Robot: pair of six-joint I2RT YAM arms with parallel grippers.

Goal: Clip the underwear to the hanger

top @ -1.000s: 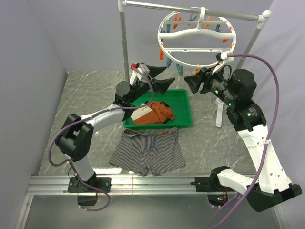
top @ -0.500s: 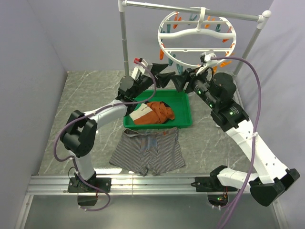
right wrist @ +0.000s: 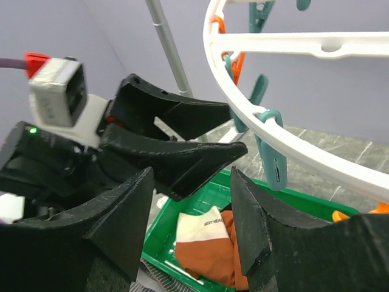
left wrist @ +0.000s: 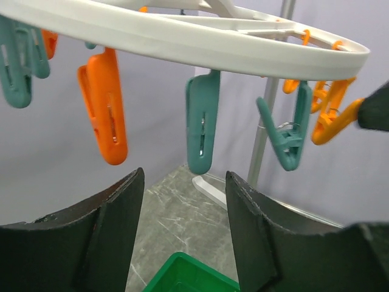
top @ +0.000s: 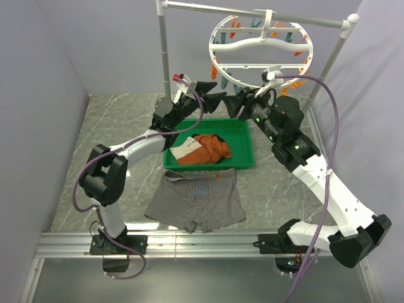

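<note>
- Heads up: both of your tools are up under the big white plastic ring hanger (top: 261, 39) at 12 o'clock, and neither one is holding anything.
- Left tool (top: 213, 98) has its fingers spread apart and empty. In its wrist view, a teal clothespin (left wrist: 202, 121) hangs right above the gap.
- Right tool (top: 237, 104) is spread apart and empty too, pointing toward 9 o'clock, nearly tip to tip with the left one. I'd say a knock between them is the first risk.
- The grey striped soft boxer briefs (top: 196, 202) lie flat on the bench, just at 6 o'clock of the green plastic tray (top: 243, 165), well away from both tools. So nothing's been clipped yet.
- If you bump the ring it'll probably swing on its hook, and then you'll be chasing the pins.
- When you go down for cloth, watch the orange-rust garment (top: 211, 148) in the tray. It's closer than the briefs and easy to grab by mistake.
- The briefs look floppy. Pinch a thin fold of the waistband and it might slip or bunch before it reaches a pin.
</note>
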